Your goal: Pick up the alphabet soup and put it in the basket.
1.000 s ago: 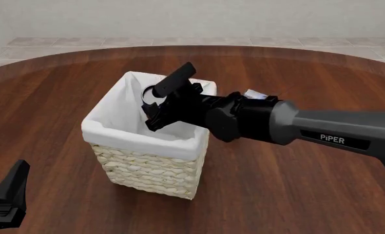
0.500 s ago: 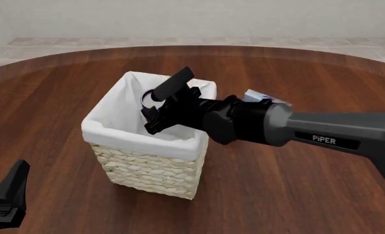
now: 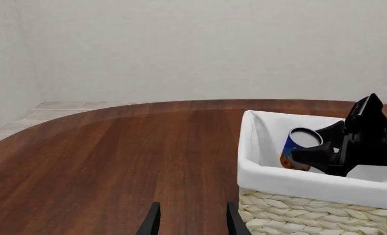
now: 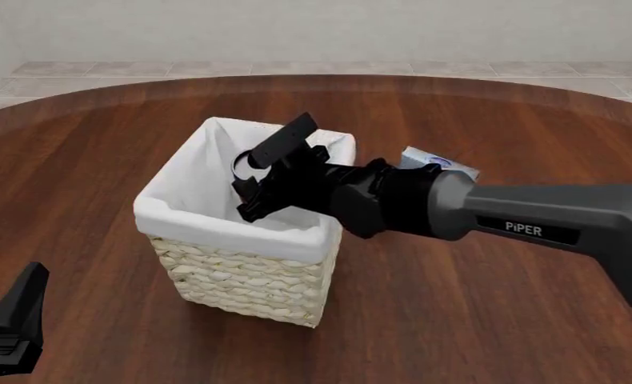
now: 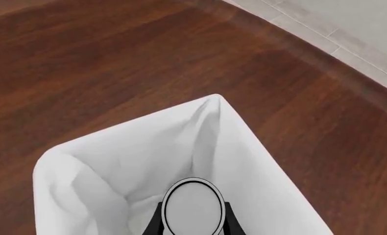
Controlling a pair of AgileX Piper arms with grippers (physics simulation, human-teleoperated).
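Observation:
The alphabet soup can [image 3: 299, 149], blue and orange with a pale top, is held tilted inside the top of the basket [image 4: 234, 276]. My right gripper [image 4: 261, 168] is shut on it, over the basket's white lining. In the right wrist view the can's silvery top [image 5: 192, 206] sits between the fingers [image 5: 156, 224], with the lining [image 5: 115, 161] beneath. The basket is cream wicker with white cloth over its rim [image 3: 291, 181]. My left gripper [image 3: 192, 225] is open and empty, low over the table near the front left [image 4: 12, 320], well short of the basket.
A white and blue box [image 4: 436, 162] lies on the table behind my right arm, to the right of the basket. The brown wooden table [image 4: 487, 320] has a curved far edge, with pale floor tiles beyond.
My right gripper has sunk slightly into the basket's mouth with the can. The arm has shifted, showing more of the box behind it. The left gripper has not moved.

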